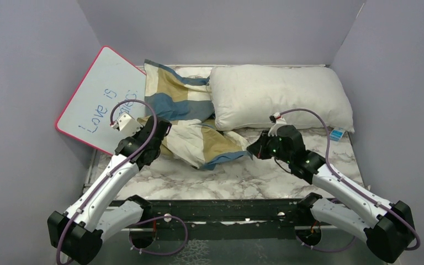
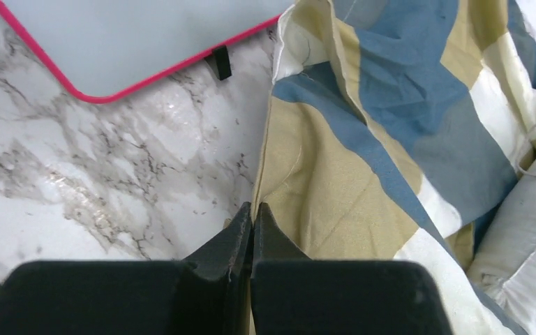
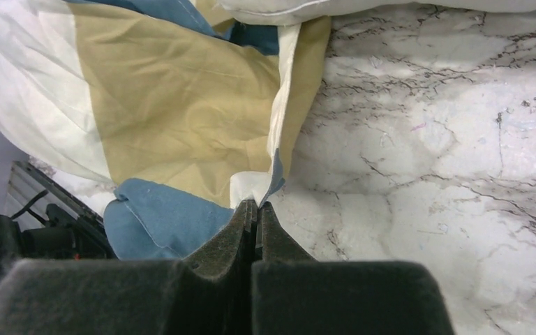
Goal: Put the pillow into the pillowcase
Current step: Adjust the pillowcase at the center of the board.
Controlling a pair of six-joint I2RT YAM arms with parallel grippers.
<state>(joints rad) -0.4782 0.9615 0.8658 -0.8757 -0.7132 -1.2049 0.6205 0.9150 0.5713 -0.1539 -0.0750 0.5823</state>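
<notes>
The white pillow (image 1: 279, 96) lies at the back right of the table, its blue tag (image 1: 337, 134) at the near right corner. The checked blue, tan and cream pillowcase (image 1: 187, 110) lies crumpled to its left and in front of it, touching it. My left gripper (image 1: 163, 132) is at the pillowcase's left edge. In the left wrist view it (image 2: 252, 209) is shut on the tan hem of the pillowcase (image 2: 391, 105). My right gripper (image 1: 252, 150) is at the near right corner. In the right wrist view it (image 3: 257, 206) is shut on a cream and blue corner of the pillowcase (image 3: 167, 105).
A pink-rimmed whiteboard (image 1: 102, 99) leans at the back left, close to my left gripper; it also shows in the left wrist view (image 2: 132, 35). Grey walls close in the left, back and right. The marble tabletop (image 1: 243, 176) shows bare in front of the fabric.
</notes>
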